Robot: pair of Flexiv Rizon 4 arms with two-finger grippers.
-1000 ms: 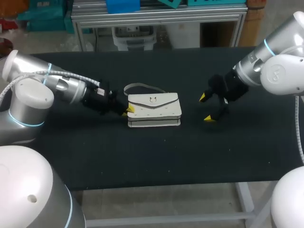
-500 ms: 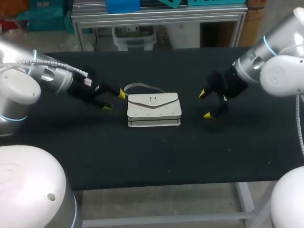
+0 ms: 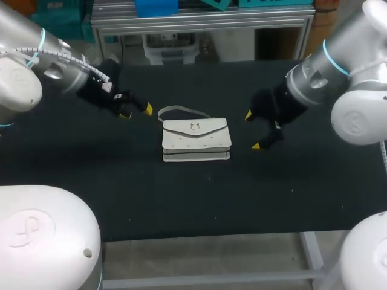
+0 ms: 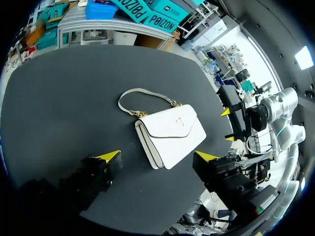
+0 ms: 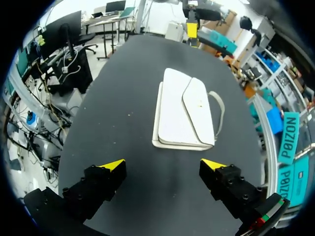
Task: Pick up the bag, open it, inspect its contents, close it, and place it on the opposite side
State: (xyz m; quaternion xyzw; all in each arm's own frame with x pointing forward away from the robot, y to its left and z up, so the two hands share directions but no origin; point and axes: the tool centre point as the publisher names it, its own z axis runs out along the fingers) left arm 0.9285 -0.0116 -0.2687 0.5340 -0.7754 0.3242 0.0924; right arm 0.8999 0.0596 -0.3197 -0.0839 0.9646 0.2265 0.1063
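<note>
While the black desk [image 3: 181, 199] is carrying the white bag [image 3: 196, 140] near its middle, the bag is lying flat with its flap shut. My left pincer [image 3: 137, 112] is hanging spread wide near the bag, toward the left edge, touching nothing. My right pincer [image 3: 253, 130] is hanging spread too, toward the right edge. The thin strap [image 3: 181, 111] is curling toward the far edge. I think the picking-up step is only starting. Next, one pincer is going to need to drop and pinch the strap.
</note>
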